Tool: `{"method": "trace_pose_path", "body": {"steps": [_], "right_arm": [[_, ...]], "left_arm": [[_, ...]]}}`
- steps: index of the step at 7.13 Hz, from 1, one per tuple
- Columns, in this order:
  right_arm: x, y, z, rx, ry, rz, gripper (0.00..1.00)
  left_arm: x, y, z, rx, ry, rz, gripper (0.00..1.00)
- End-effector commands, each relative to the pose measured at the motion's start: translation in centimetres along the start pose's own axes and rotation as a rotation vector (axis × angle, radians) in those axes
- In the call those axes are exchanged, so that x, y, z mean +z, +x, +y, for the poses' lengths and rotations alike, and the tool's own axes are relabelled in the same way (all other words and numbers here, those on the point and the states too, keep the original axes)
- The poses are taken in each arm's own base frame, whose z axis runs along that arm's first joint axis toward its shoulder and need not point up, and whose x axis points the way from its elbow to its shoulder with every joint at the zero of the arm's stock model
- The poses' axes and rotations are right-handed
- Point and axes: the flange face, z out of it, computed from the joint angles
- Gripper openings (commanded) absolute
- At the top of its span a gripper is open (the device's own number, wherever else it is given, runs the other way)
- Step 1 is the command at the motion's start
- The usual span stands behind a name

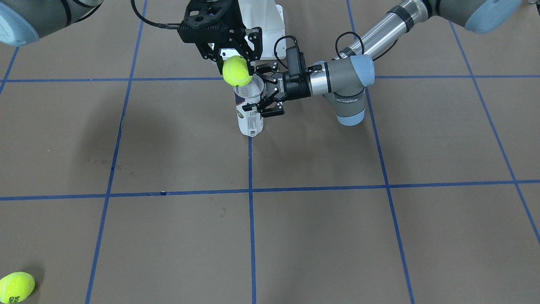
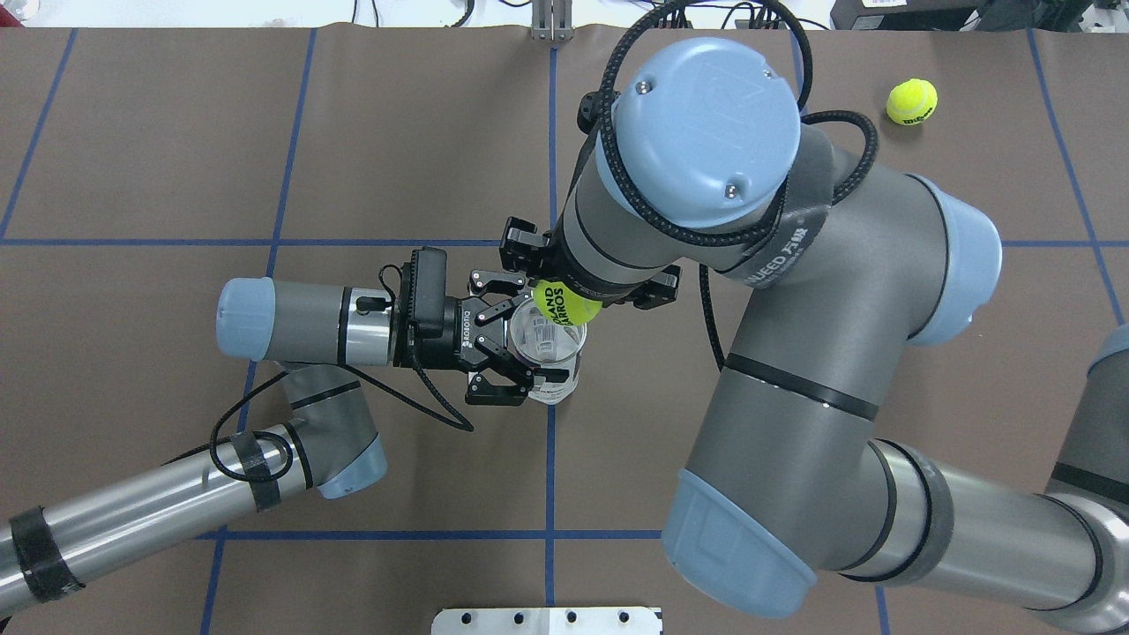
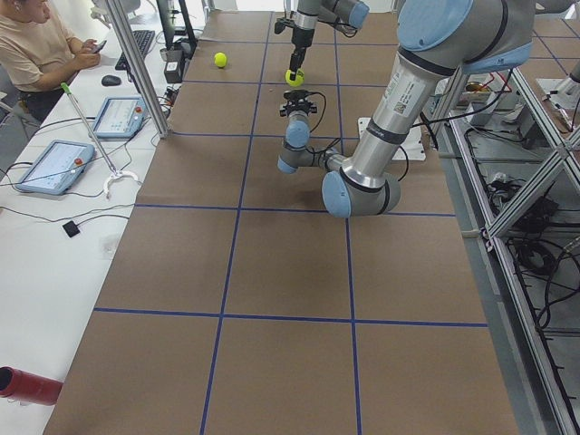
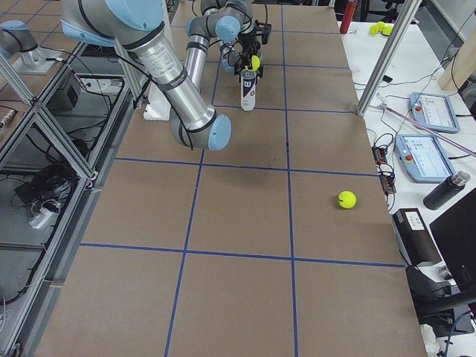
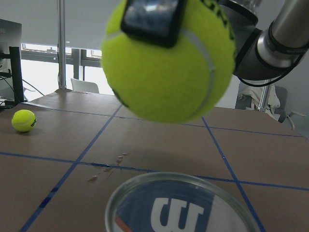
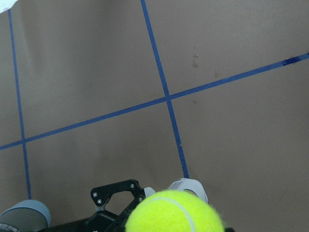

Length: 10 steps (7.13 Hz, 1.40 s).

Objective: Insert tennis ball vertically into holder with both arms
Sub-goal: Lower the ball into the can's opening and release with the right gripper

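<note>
Clear plastic first: the clear plastic tennis-ball tube (image 1: 249, 120), with its white and navy label and white W, stands upright on the brown worktop (image 1: 168, 139), which is marked with a grid of blue tape. The tube sits on one of the tape lines, toward the robot's side, with its open mouth facing up.

My left claw (image 2: 527, 339) reaches in level from the left. It is clenched on the tube just under the rim, with one black finger on the near side and one on the far side.

My right claw (image 1: 236, 63) points straight down from above and grips a fuzzy yellow-green tennis ball (image 1: 237, 71) between its fingers. In the left wrist view one black pad (image 5: 152, 17) presses against the upper part of the ball. Below it a band of worktop shows between the ball's underside and the tube's rim, so the ball is above the mouth and not in it.

From overhead the ball overlaps the far right part of the opening. I cannot say whether it is truly centred over the mouth, as the angles disagree.

A second yellow-green tennis ball (image 2: 911, 101) lies loose on the worktop at the far right, well apart from both claws and the tube.
</note>
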Motion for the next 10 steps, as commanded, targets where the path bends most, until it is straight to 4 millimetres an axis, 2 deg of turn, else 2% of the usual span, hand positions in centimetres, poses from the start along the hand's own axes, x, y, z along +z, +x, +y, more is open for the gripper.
{"method": "trace_pose_path", "body": {"steps": [1,3,4,5,6,9,10], "right_arm": [[0.26,-1.05,-0.06,0.000,0.004,0.007,0.00],[0.26,-1.10,0.04,-0.002,0.002,0.004,0.32],[0.31,-1.10,0.12,-0.002,0.001,0.006,0.37],[0.34,-1.12,0.20,-0.003,-0.001,0.006,0.46],[0.34,-1.15,0.38,-0.006,-0.003,0.004,0.50],[0.78,-1.04,0.75,-0.008,-0.010,0.012,0.54],[0.78,-0.97,0.74,-0.008,-0.008,0.013,0.80]], "left_arm": [[0.06,0.01,-0.05,0.000,0.000,0.001,0.82],[0.06,0.00,-0.05,0.000,0.000,0.000,0.82],[0.06,0.01,-0.05,0.000,0.000,0.001,0.82],[0.06,0.00,-0.05,0.000,0.000,0.000,0.82],[0.06,0.01,-0.05,0.000,0.000,0.001,0.82],[0.06,0.00,-0.05,0.000,0.000,0.000,0.82],[0.06,0.01,-0.05,0.000,0.000,0.001,0.82]]}}
